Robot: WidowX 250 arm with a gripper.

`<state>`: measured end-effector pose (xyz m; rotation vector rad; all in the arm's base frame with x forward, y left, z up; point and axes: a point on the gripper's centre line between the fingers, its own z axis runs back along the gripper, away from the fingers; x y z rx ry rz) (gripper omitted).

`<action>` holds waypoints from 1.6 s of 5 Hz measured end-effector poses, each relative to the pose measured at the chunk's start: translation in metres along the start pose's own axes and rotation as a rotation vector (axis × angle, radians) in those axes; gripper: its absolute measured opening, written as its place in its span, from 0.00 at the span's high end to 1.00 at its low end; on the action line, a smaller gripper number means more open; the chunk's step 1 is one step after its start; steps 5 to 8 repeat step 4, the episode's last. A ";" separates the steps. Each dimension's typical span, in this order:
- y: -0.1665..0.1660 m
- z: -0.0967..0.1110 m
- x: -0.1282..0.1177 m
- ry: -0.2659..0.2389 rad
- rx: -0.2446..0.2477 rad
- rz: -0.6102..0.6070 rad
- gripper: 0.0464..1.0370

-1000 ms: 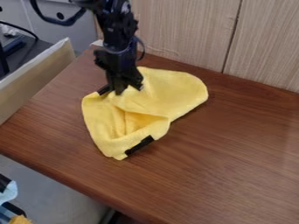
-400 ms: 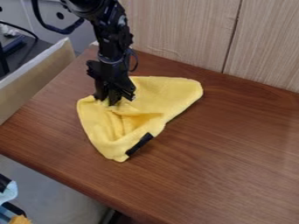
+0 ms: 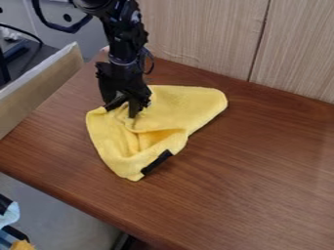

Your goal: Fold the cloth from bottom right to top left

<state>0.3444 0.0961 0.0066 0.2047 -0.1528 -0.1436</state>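
Observation:
The gripper (image 3: 120, 108) is over the upper left part of the yellow cloth (image 3: 186, 105), its two fingers spread apart. One fingertip touches down on the bunched fabric, and the other is by the cloth's upper left edge. The cloth lies partly folded over itself, with creases and a hollow below the gripper. A black strip (image 3: 156, 162) marks its lower edge, and another dark strip (image 3: 116, 102) shows beside the fingers. Fabric directly under the gripper is hidden.
The cloth rests on a brown wooden table (image 3: 261, 171). Pale wood panels (image 3: 202, 34) stand along its back edge, and a light board (image 3: 39, 83) borders the left side. Blue and black items (image 3: 10, 219) sit beyond the front left edge.
The gripper came down and slightly left with the cloth's upper part shifting along, then its fingers opened. The lower cloth has hardly moved.

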 end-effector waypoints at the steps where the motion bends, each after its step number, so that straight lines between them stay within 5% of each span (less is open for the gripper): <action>1: 0.000 0.002 0.000 0.001 -0.002 -0.002 0.03; 3: 0.010 0.046 0.018 -0.126 0.014 0.005 0.04; 4: 0.021 0.071 0.026 -0.206 0.060 0.010 0.04; 8: 0.021 0.071 0.026 -0.206 0.060 0.010 0.04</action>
